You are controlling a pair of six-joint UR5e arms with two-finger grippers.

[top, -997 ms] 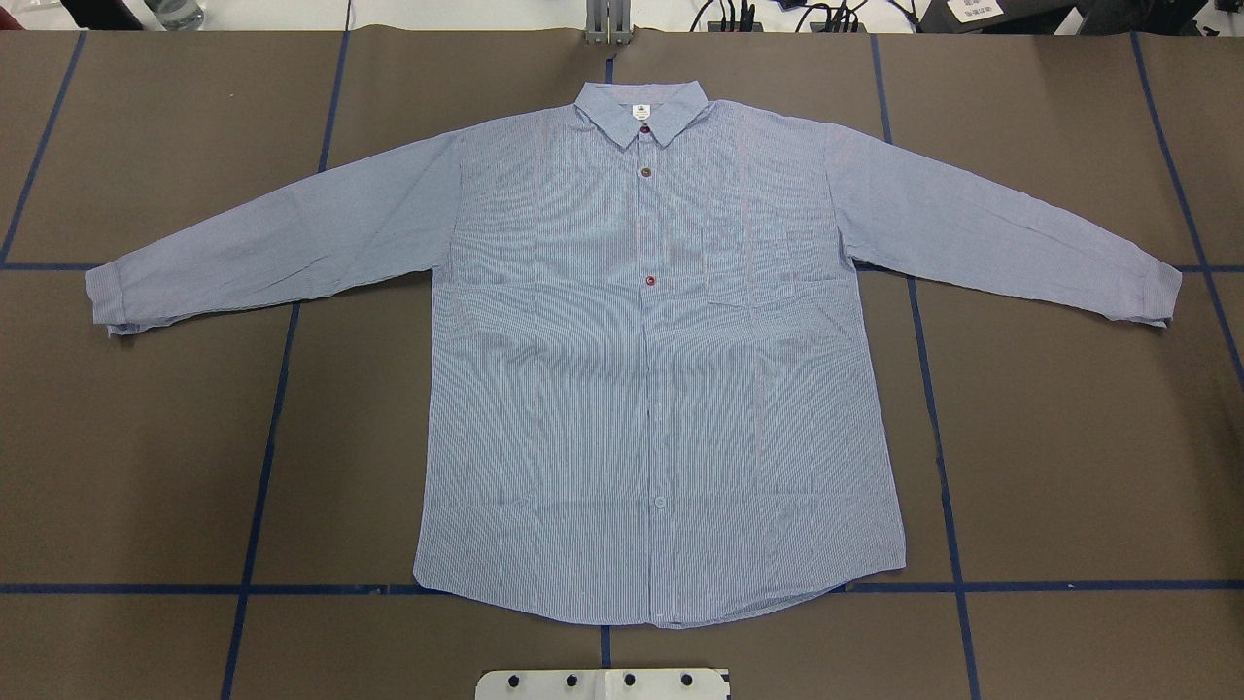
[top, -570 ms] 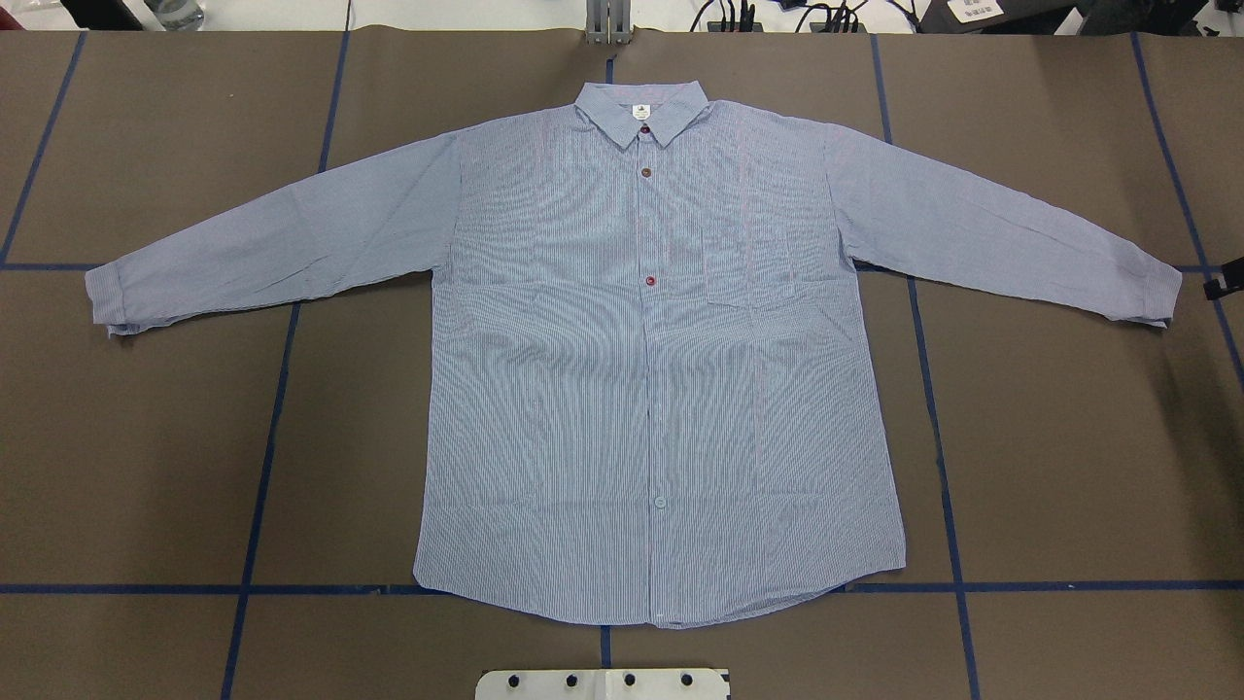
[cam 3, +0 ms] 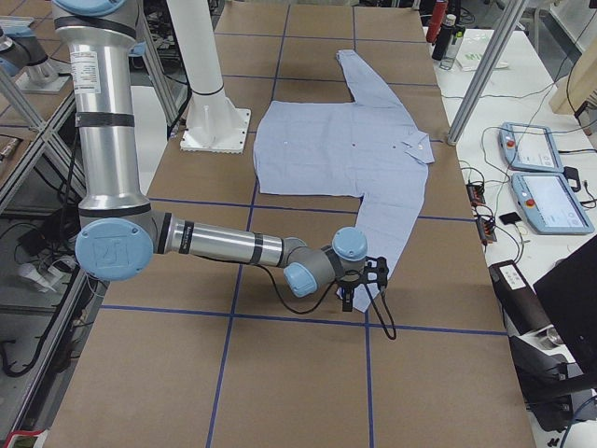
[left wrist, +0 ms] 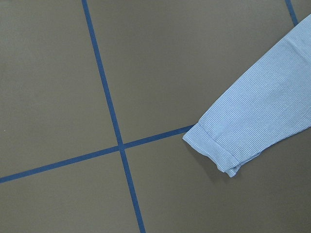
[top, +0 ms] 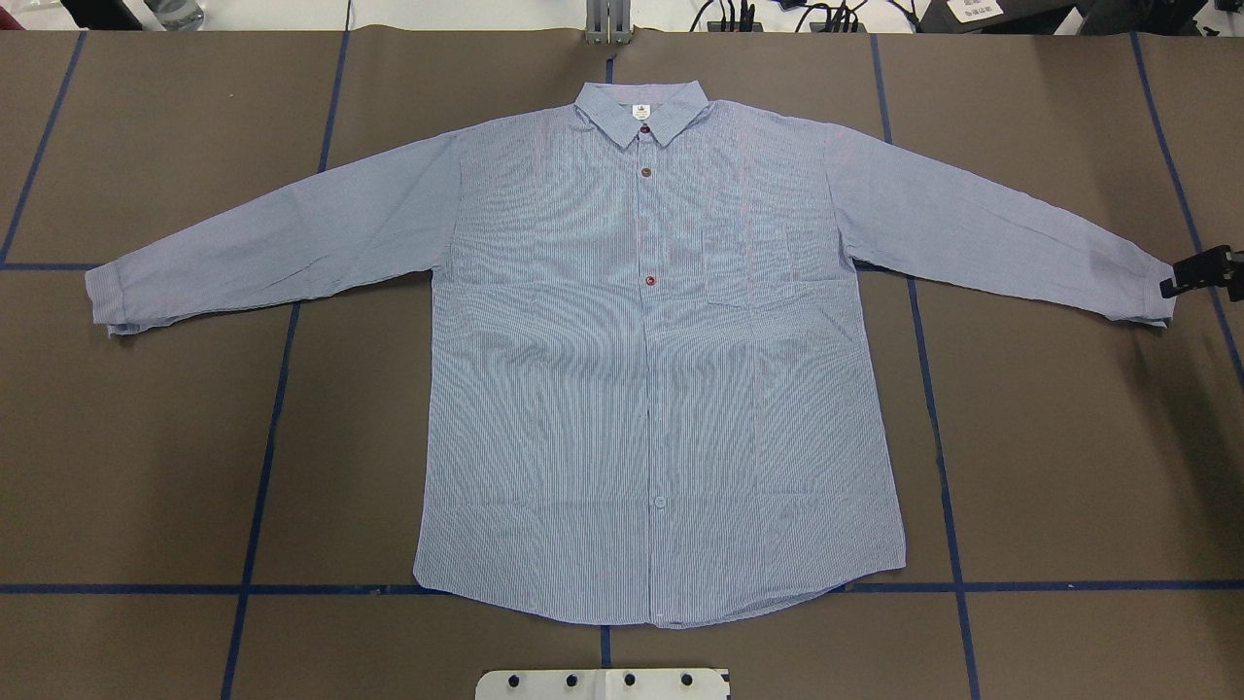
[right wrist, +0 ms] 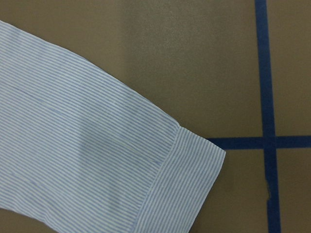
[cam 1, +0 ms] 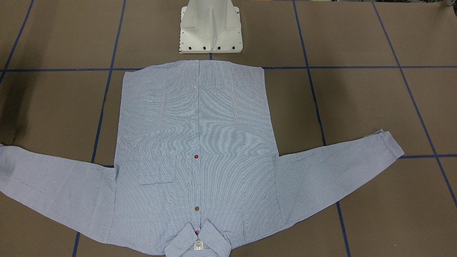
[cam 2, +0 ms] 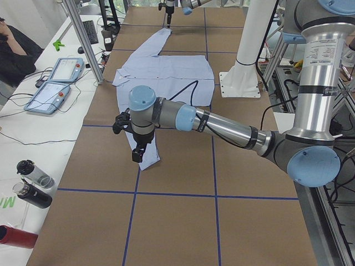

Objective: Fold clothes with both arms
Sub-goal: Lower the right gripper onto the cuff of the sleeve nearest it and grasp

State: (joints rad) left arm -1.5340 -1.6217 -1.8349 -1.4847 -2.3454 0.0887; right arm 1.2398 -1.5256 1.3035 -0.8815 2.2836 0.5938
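Overhead exterior shows our right gripper point(top: 1172, 287) newly in, the cuff point(top: 1147, 290) of the shirt point(top: 661, 369) just ahead of its jaws, whose spread we cannot tell; we judge grasping comes next.

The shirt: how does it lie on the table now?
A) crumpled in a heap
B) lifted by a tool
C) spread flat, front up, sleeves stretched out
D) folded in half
C: the shirt lies flat with collar and buttons facing up, both sleeves stretched sideways.
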